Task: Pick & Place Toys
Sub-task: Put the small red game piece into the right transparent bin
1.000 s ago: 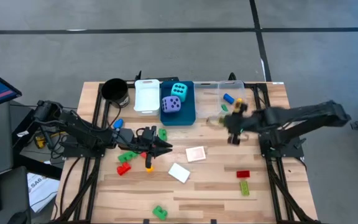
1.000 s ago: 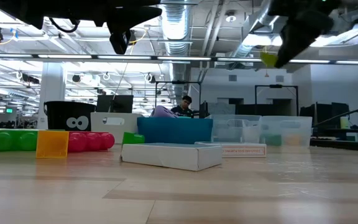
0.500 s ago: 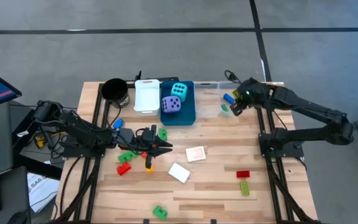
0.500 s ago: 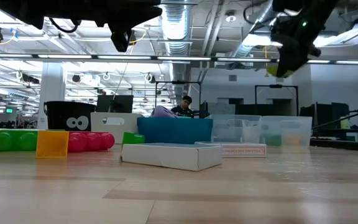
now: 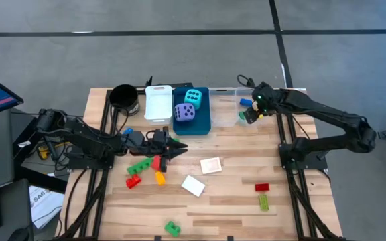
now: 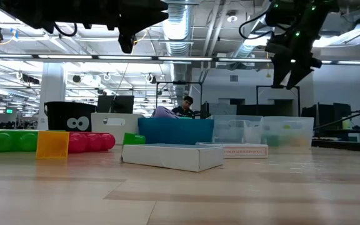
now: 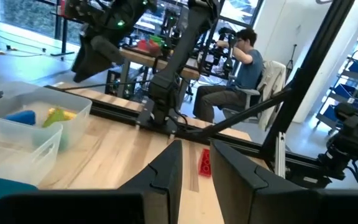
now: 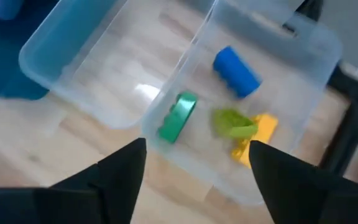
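Observation:
My right gripper (image 8: 194, 163) (image 5: 249, 114) hangs open above the right-hand clear bin (image 8: 316, 38) at the table's far edge. Under it a blurred yellow-green brick (image 8: 234, 123) is in the bin among a blue brick (image 8: 236, 71), a green brick (image 8: 178, 116) and a yellow brick (image 8: 261, 135). My left gripper (image 5: 178, 148) (image 7: 194, 165) hovers over loose bricks left of centre: green (image 5: 138, 167), red (image 5: 133, 181) and orange (image 5: 160, 177). Its fingers stand a little apart with nothing between them. A cyan die (image 5: 193, 98) and a purple die (image 5: 185, 112) lie in the blue bin (image 5: 202, 126).
Two white cards (image 5: 211, 165) (image 5: 193, 185) lie mid-table. A red brick (image 5: 262, 187) and a yellow-green brick (image 5: 264, 201) sit near the right edge, a green brick (image 5: 172, 228) at the near edge. A black cup (image 5: 123, 97) and a white bin (image 5: 158, 104) stand at the far edge.
My right gripper has gone toward the far edge, over the clear bin, carrying a yellow-green brick. There it has opened and let go, and the brick has dropped into the bin. My left gripper has shifted a little toward the far edge, baring a red piece below it.

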{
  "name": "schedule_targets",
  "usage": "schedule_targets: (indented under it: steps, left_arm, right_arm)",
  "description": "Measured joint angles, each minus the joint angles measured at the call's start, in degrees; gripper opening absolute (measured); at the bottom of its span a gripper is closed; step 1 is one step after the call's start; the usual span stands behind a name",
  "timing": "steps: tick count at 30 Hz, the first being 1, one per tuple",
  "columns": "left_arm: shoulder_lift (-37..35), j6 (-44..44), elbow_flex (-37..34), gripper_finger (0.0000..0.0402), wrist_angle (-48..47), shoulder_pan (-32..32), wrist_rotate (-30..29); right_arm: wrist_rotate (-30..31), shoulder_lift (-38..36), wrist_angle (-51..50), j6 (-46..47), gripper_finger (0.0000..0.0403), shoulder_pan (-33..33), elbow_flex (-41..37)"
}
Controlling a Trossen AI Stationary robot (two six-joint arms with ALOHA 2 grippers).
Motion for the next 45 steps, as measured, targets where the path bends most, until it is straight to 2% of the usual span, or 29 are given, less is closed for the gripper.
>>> schedule_targets:
  steps: [3, 6, 11, 14, 17, 25, 29, 35, 39, 45]
  left_arm:
    - [0.0, 0.0, 0.0, 0.0076, 0.0, 0.0, 0.0]
    - [0.0, 0.0, 0.0, 0.0076, -0.7, -0.1, 0.0]
    - [0.0, 0.0, 0.0, 0.0076, -0.4, 0.6, 0.0]
    - [0.0, 0.0, 0.0, 0.0076, -0.3, 1.3, 0.0]
    - [0.0, 0.0, 0.0, 0.0076, -0.3, 2.4, 0.0]
    - [0.0, 0.0, 0.0, 0.0076, 0.1, 6.3, 0.0]
    - [0.0, 0.0, 0.0, 0.0076, 0.6, 8.4, 0.0]
    - [0.0, 0.0, 0.0, 0.0076, 2.5, 10.6, 0.0]
    - [0.0, 0.0, 0.0, 0.0076, 2.5, 11.4, 0.0]
    - [0.0, 0.0, 0.0, 0.0076, 2.5, 11.6, 1.8]
  right_arm:
    - [-3.3, -1.9, -2.7, 2.2, 0.0284, 2.8, 0.0]
    - [-5.9, -3.7, -6.3, 3.5, 0.0285, 8.7, 0.0]
    - [-7.6, -5.9, -13.5, 3.2, 0.0285, 23.2, 0.0]
    - [-9.7, -5.9, -16.5, 6.9, 0.0285, 32.2, 0.0]
    - [-12.1, -4.6, -17.1, 11.7, 0.0285, 40.4, 0.0]
    - [-12.1, 4.5, -14.7, 24.2, 0.0285, 58.2, 0.0]
    - [-12.5, 11.2, -14.7, 29.0, 0.0285, 64.4, 0.0]
    - [-17.6, 19.5, -14.5, 35.7, 0.0285, 71.1, 0.0]
    - [-19.8, 22.3, -12.2, 38.4, 0.0286, 74.0, 0.0]
    - [-18.2, 23.0, -9.3, 39.5, 0.0286, 75.8, 0.0]
